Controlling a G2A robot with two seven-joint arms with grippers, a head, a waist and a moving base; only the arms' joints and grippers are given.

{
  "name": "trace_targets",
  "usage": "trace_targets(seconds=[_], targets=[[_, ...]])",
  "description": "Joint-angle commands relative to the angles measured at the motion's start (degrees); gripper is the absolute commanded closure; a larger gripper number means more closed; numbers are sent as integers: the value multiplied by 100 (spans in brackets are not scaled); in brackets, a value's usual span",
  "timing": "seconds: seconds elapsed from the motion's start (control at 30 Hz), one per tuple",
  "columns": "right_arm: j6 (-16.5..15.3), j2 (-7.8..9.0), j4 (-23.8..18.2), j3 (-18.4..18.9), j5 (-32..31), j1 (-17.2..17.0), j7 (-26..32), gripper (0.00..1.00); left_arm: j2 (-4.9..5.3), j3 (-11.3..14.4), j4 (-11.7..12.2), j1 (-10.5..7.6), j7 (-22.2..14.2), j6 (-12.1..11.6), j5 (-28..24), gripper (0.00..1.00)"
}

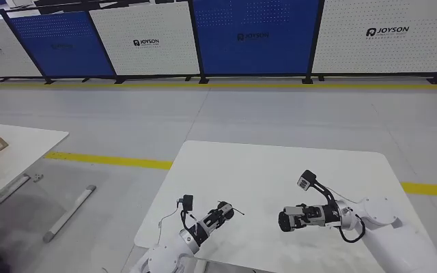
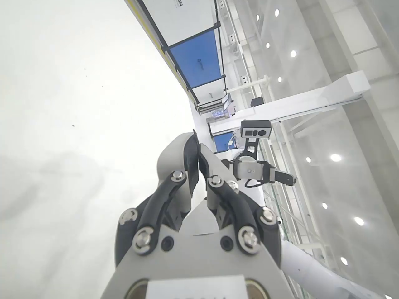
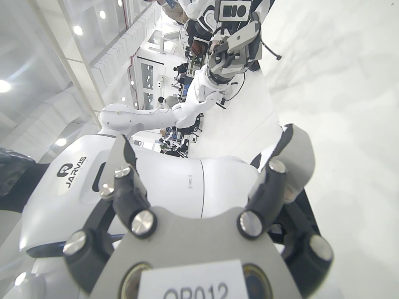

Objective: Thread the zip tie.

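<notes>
- Table (image 1: 273, 170): white; both arms are over its near part.
- Left gripper (image 2: 196, 152): clenched, fingers pressed together on the zip tie, near the table's front edge.
- Zip tie (image 1: 236, 211): thin and black, sticking out of the left gripper toward the right arm, off the table top.
- Right gripper (image 3: 207, 140): released, fingers spread wide, holding nothing. It faces the left gripper and is well apart from the tie.

The right tool (image 3: 209, 147) hangs well above the white table (image 3: 336, 73), its 2 fingers (image 3: 297, 150) spread wide apart. Farther off, the left tool (image 3: 229, 54) faces it near the table's edge, pinching a thin black zip tie (image 3: 270, 50) that juts out over the table top.
</notes>
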Motion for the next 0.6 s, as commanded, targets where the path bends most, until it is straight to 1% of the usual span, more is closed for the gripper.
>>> trace_targets(seconds=[0.0, 0.27, 0.33, 0.4, 0.5, 0.57], targets=[[0, 0, 0, 0, 0, 0, 0, 0, -1, -1, -1, -3, 2, 5, -2, 100], [0, 0, 0, 0, 0, 0, 0, 0, -1, -1, -1, -3, 2, 5, -2, 100], [32, 23, -164, 48, -328, -53, -300, 0, -1, -1, -1, -3, 2, 5, -2, 100], [151, 79, -320, 175, -565, -111, -416, 0, -1, -1, -1, -3, 2, 5, -2, 100], [412, 231, -469, 512, -1140, -195, -531, 0, -1, -1, -1, -3, 2, 5, -2, 100], [599, 343, -602, 769, -1401, -305, -456, 0, -1, -1, -1, -3, 2, 5, -2, 100]])
